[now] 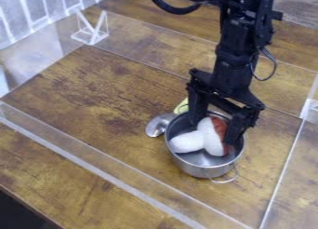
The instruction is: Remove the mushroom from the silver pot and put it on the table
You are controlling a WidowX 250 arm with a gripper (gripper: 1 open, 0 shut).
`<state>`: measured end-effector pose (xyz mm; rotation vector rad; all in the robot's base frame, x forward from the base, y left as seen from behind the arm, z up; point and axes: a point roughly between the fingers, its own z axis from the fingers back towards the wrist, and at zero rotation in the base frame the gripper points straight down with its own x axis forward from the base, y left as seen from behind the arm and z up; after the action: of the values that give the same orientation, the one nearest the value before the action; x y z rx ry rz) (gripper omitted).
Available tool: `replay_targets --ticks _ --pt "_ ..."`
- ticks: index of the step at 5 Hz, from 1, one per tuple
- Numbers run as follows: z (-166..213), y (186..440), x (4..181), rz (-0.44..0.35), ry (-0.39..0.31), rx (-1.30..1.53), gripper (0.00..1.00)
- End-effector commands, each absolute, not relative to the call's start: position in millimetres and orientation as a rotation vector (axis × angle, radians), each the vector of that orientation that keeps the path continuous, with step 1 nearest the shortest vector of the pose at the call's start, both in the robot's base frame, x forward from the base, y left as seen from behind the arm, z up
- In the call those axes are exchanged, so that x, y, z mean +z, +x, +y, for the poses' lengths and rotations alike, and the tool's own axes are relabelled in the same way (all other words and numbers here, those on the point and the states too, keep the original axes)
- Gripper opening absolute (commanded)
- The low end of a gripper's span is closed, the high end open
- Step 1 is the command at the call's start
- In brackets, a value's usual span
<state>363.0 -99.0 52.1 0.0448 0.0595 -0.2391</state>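
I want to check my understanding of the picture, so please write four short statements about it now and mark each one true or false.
1. The mushroom is inside the silver pot. True.
2. The spoon lies inside the pot. False: it is on the table, beside the pot.
3. The robot's fingers are down at the pot. True.
4. The mushroom's cap is bright green. False: it is reddish-brown, and the stem is white.
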Motion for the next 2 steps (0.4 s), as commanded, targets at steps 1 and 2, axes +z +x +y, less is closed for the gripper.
replay_targets --ticks 1,2 --pt "-100.5 376.4 68.9 -0.002 0.039 -0.219 1.00" --pt "-103.1 379.2 69.8 -0.001 0.040 -0.205 1.00"
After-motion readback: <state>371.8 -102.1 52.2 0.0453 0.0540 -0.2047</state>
